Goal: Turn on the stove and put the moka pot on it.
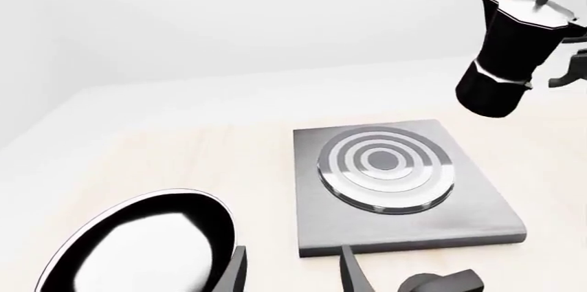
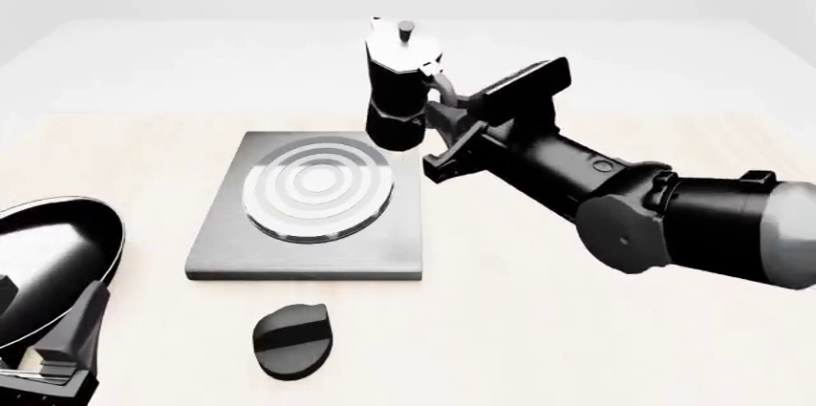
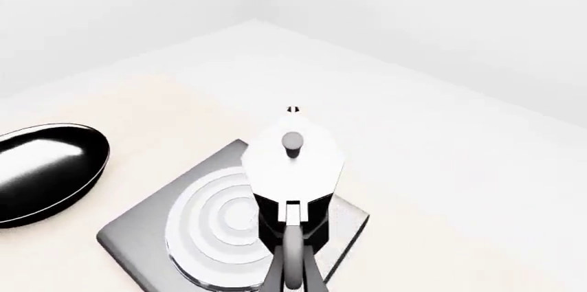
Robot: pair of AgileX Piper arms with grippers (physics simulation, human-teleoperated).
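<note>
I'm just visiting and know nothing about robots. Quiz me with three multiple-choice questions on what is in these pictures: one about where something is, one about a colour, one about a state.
1. Where is the black oval knob?
A. On the table nearer the camera than the stove
B. On the burner
C. Inside the frying pan

2. What colour is the lid of the moka pot?
A. Red
B. Silver
C. Black

3. What is the moka pot's state?
A. Lying on its side on the table
B. Standing on the burner
C. Held in the air by the right gripper

Answers: 1 A, the front view shows it alone on the wood before the slab. 2 B, the lid shines silver over a black body. 3 C, the left wrist view shows it hanging clear above the table, held by its handle.
</note>
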